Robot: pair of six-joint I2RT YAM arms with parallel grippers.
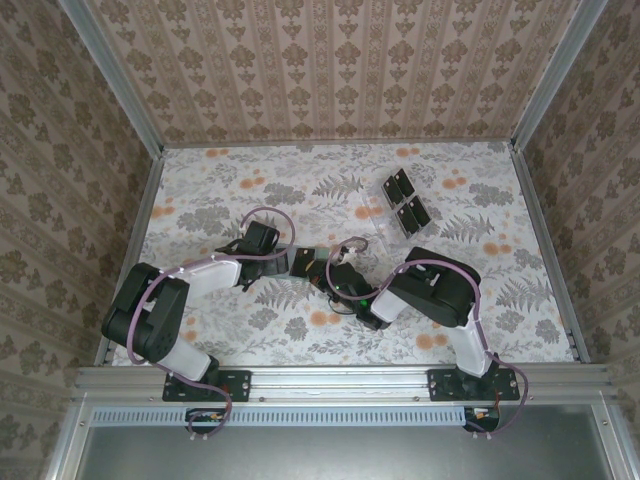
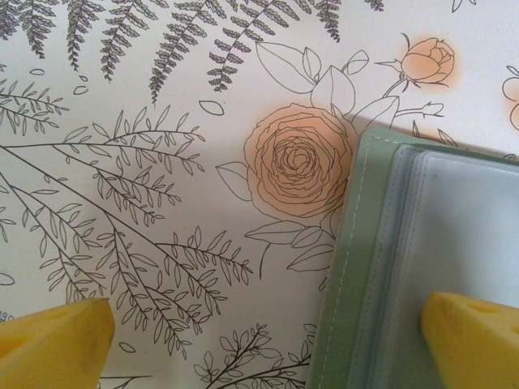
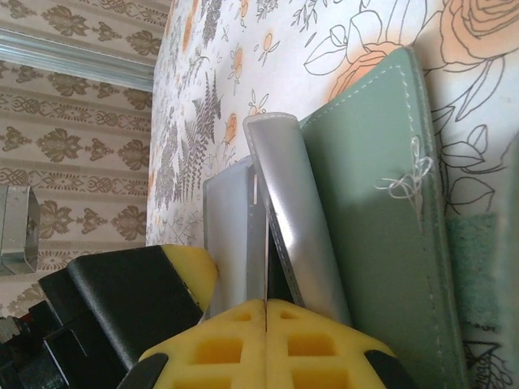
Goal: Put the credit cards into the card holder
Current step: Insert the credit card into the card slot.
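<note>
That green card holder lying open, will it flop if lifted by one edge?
Probably floppy: the card holder has clear sleeves standing loosely off its stitched cover, so they would likely swing. It looks thin and flat, so likely light and apt to slide on the smooth table if pushed.

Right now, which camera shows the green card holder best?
Right wrist: the card holder lies open, with its green cover and clear sleeves plain to see. Left wrist shows one corner. In the top external view it is too small to judge.
</note>
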